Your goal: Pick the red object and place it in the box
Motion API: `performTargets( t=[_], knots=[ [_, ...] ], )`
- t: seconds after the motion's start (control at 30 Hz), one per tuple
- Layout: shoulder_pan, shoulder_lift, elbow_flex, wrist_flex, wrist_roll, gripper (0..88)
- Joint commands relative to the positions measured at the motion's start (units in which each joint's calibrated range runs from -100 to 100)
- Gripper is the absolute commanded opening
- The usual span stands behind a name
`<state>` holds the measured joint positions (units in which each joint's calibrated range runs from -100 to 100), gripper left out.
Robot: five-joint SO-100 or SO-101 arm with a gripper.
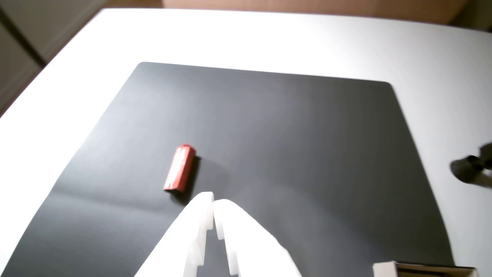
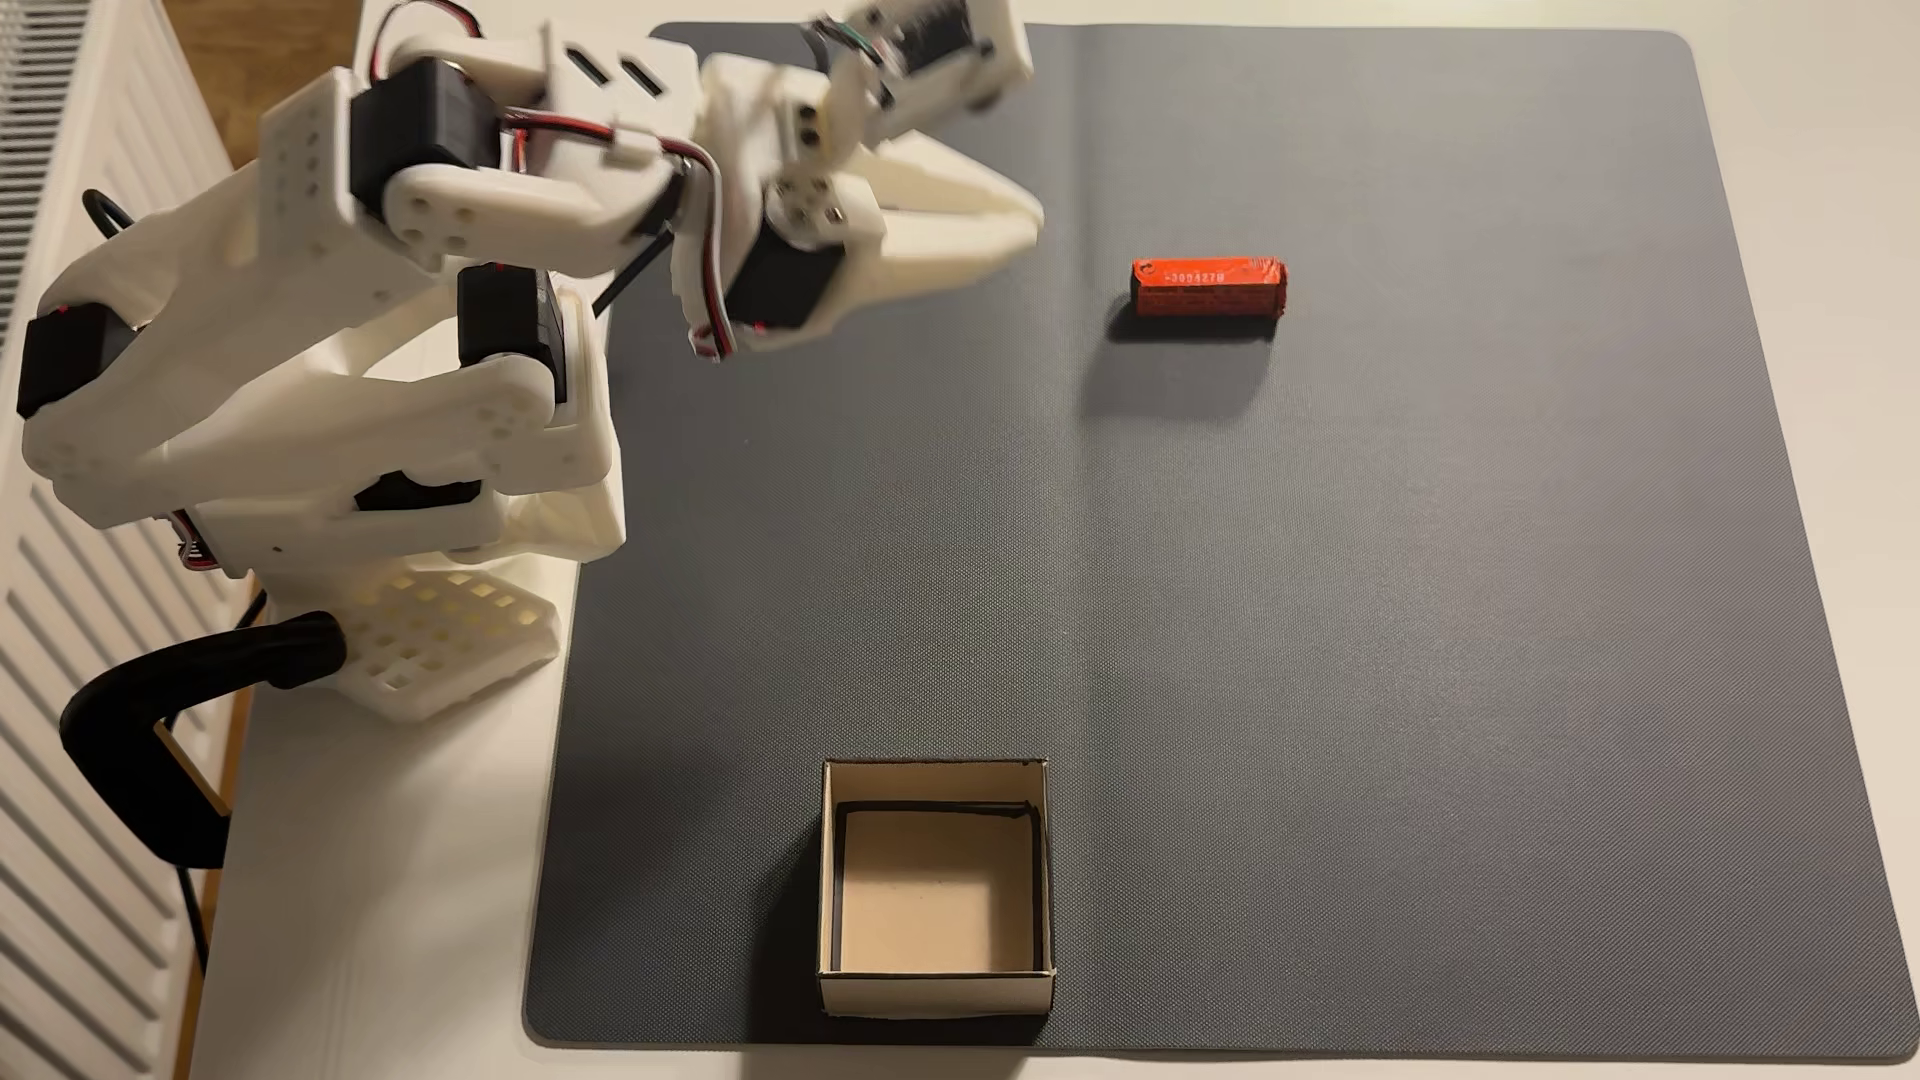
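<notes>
Jaws nearly closed, empty; gripper point(image 1: 213, 204) hovering just short of red packet point(image 1: 180, 168) on mat point(image 2: 1351, 623). Cardboard box point(image 2: 935, 992) near, empty; grasp and placing left.

- The red packet point(image 2: 1208, 288) carries a pale printed line of digits along its top face in the fixed view, roughly "3054270"; its finer print is illegible.
</notes>
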<state>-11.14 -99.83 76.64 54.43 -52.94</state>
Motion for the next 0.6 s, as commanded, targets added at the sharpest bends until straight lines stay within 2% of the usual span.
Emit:
performTargets(
  t=[0.0, 0.1, 0.27, 0.47, 0.57],
  knots=[
    [-2.0, 0.6, 2.0, -1.3, -0.3, 0.7],
    [-5.9, 0.9, 6.4, -4.3, -0.7, 0.7],
    [-9.4, 0.9, 12.7, -7.3, -4.4, 0.7],
    [-9.9, 1.3, 12.5, -8.2, -4.1, 0.8],
    [-10.0, 4.2, 12.5, -11.6, -1.0, 0.8]
  ],
)
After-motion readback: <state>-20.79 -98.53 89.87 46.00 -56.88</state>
